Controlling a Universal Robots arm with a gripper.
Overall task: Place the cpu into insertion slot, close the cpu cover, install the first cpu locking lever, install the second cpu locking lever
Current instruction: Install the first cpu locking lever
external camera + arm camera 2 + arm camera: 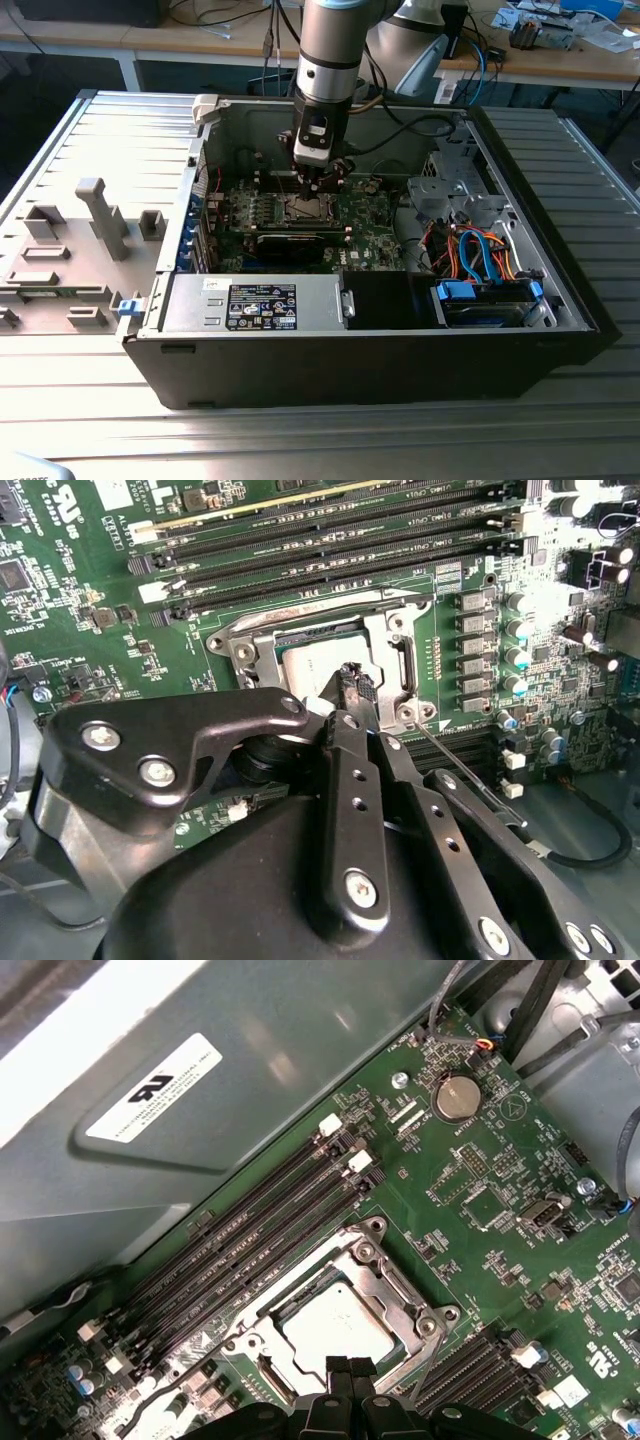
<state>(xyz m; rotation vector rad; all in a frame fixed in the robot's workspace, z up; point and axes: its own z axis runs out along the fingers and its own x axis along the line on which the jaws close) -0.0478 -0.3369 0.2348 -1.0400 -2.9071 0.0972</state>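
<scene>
The cpu [335, 1328] lies flat in the socket on the green motherboard, its silver top also showing in the second wrist view [308, 668]. The cpu cover [392, 1282], a silvery frame, lies down around it, the chip showing through its window; the frame [392, 650] looks the same in the second wrist view. A thin locking lever rod [455, 772] runs out from the socket's corner. My gripper [349, 1365] is shut with nothing in it, its tips [352, 678] at the cover's edge. In the exterior view the gripper [322, 183] hangs just above the socket [303, 208].
The motherboard sits in an open computer case [560, 300] on a ribbed metal table. Memory slots [250, 1230] run beside the socket, with a coin battery [458, 1096] further off. Coloured cables [480, 255] and a power supply [260, 305] fill the case's near side.
</scene>
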